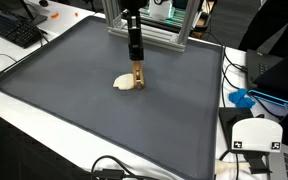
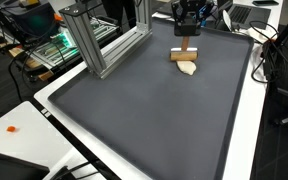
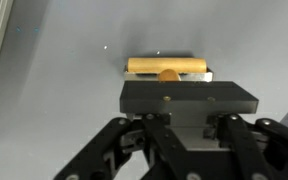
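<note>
The end effector (image 1: 136, 64) pointed straight down at the table, its tip right at a small wooden roller (image 1: 137, 74). In the wrist view the black body and linkages filled the lower half of the picture. A broad dark face hid the gap between the fingers, but the exterior views showed them clamped on the roller's wooden handle. Just past that dark face the wooden roller (image 3: 169, 67) showed as a short tan bar lying crosswise, with a rounded knob at its middle.

Just beside the roller lay a pale, cream-coloured lump (image 1: 125, 83). In an exterior view the lump (image 2: 187, 68) seemed to touch the roller's near edge, though the pictures were too small to be sure. Both rested on a large dark grey mat (image 1: 84, 115), near its middle in one exterior view and toward its far end in the other, and well away from its side edges.

The mat covered most of a white table (image 1: 9, 115). Farther out, an aluminium frame (image 2: 99, 45) stood at the mat's edge behind the arm. A black keyboard (image 1: 14, 28) lay off one far corner, and a blue object (image 1: 246, 98) and a white box with black markers (image 1: 256, 135) sat beyond the opposite side. A small orange spot (image 2: 11, 130) marked the table off the mat.
</note>
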